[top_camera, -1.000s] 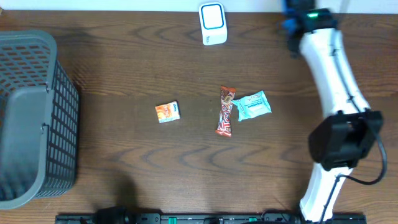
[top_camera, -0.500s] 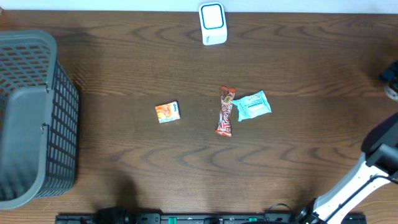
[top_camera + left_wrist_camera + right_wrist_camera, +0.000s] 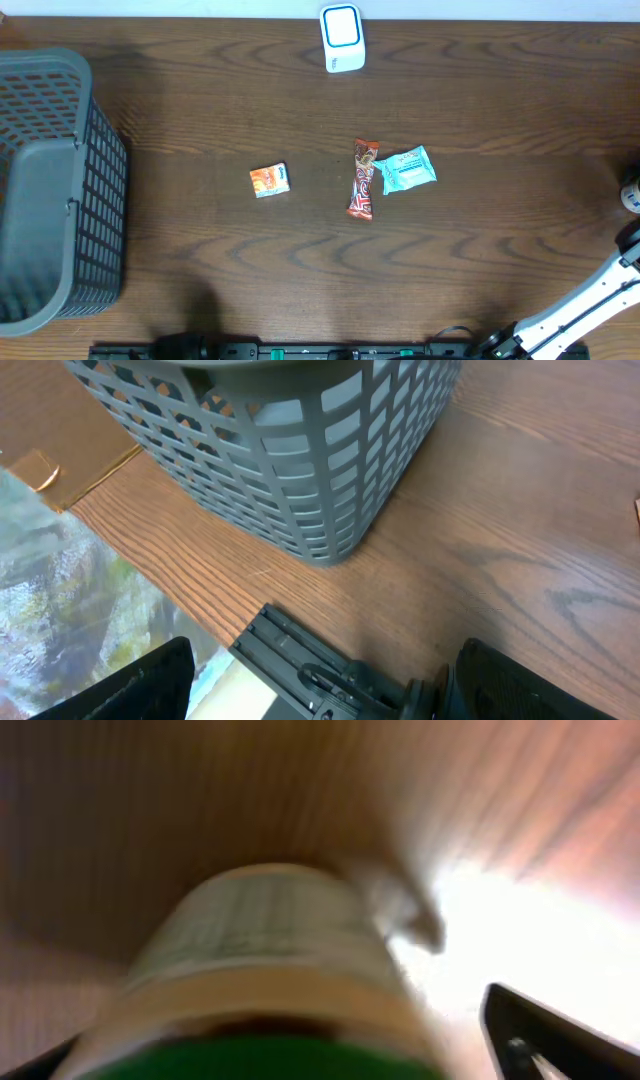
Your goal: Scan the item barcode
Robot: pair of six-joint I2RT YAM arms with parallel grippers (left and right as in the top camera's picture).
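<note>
Gripper on the right point(image 3: 285, 1035) is blurred, grip unreadable; left gripper point(image 3: 325, 665) stands wide, empty.

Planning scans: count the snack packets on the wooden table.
3. A small orange packet left of centre, a red wrapped bar at centre, a teal packet against its right side. The grey plastic basket may hide more.

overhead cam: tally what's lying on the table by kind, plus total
snack packets: 3 (orange packet, red bar, teal packet)
scanner: 1
basket: 1
total: 5
not counted: something cut off at the right edge of the overhead view, too little of it shows to name.
</note>
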